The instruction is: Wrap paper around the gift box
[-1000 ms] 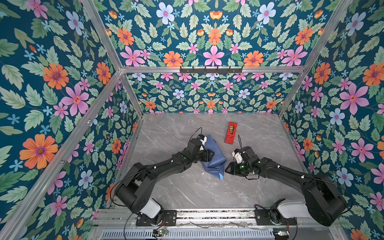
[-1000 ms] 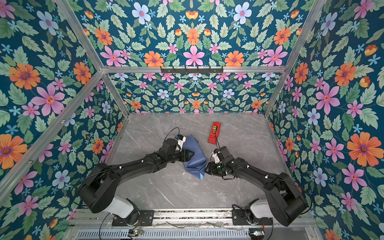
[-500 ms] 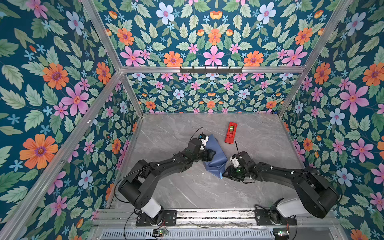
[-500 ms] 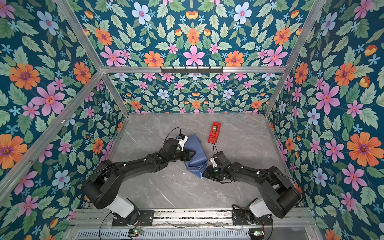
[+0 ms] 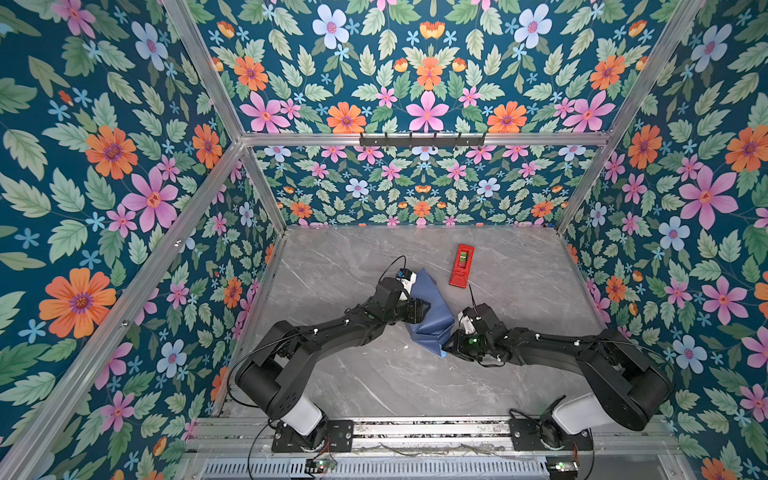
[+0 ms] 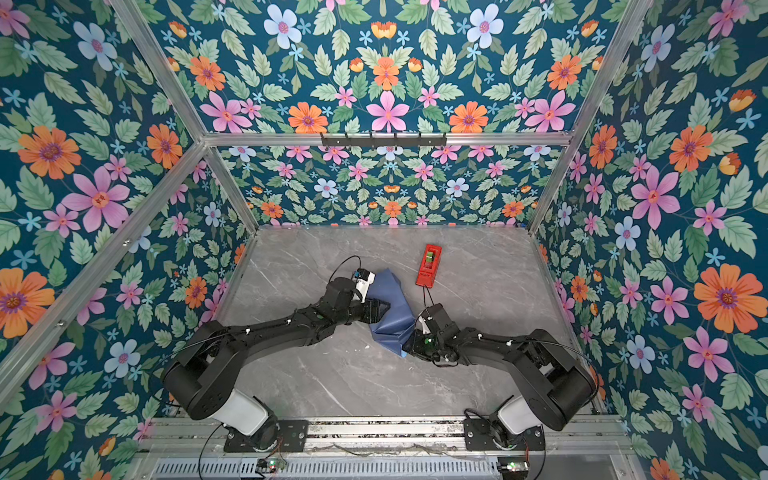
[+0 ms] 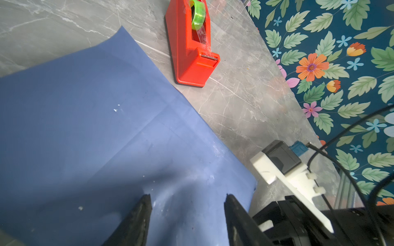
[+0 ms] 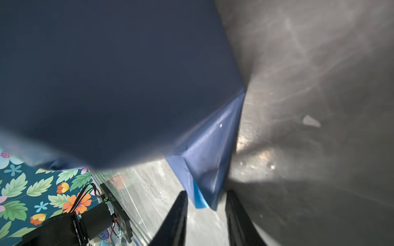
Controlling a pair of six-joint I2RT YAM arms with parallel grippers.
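Slate-blue paper is lying humped midway across the grey surface, near a red tape dispenser, w/ the left gripper poised over it, fingers apart, & the right gripper straddling its near corner, light-blue underside showing, fingers apart either side, not clamping.
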